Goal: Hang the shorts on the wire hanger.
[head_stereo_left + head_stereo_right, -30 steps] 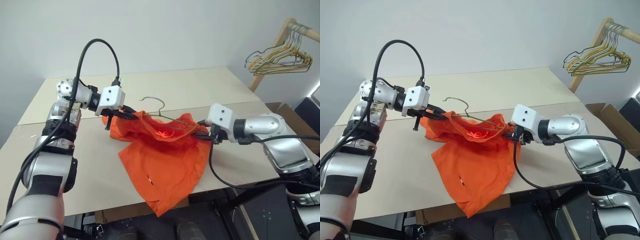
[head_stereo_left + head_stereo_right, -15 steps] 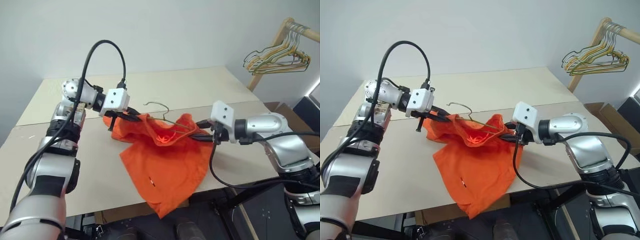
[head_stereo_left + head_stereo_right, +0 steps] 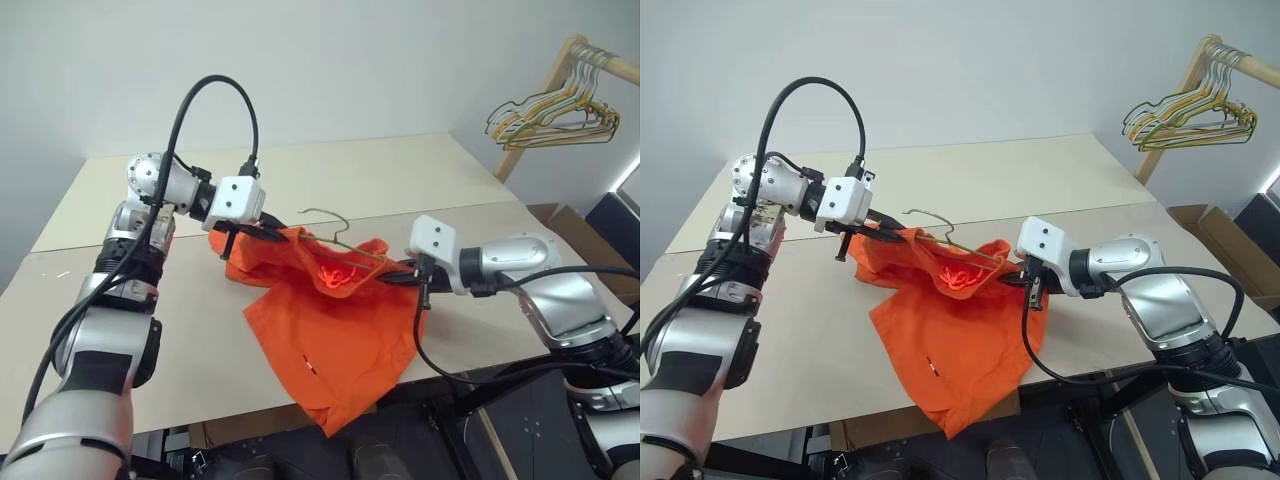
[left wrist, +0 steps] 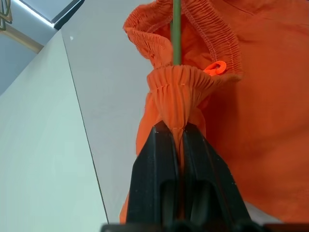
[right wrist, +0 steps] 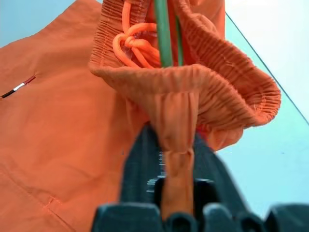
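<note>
The orange shorts (image 3: 335, 325) lie on the table (image 3: 400, 175), one leg drooping over the front edge, the waistband lifted and stretched between my two grippers. The olive-green wire hanger (image 3: 330, 222) runs through the waistband, its hook sticking up at the back. My left gripper (image 3: 268, 232) is shut on the gathered waistband (image 4: 179, 84) at the left end, and the hanger wire (image 4: 176, 29) leads away from its fingers. My right gripper (image 3: 392, 274) is shut on the waistband's right end (image 5: 176, 111), with the wire (image 5: 163, 34) and the knotted drawstring (image 5: 135, 46) just beyond.
A bunch of pale wire hangers (image 3: 550, 115) hangs from a wooden rack (image 3: 575, 55) at the far right. A cardboard box (image 3: 578, 228) stands beside the table's right edge. The table's far half lies behind the shorts.
My right gripper has shut on the waistband's right end and drawn slightly towards the left. The waistband is bunched tighter between the grippers. The left gripper keeps its hold.
</note>
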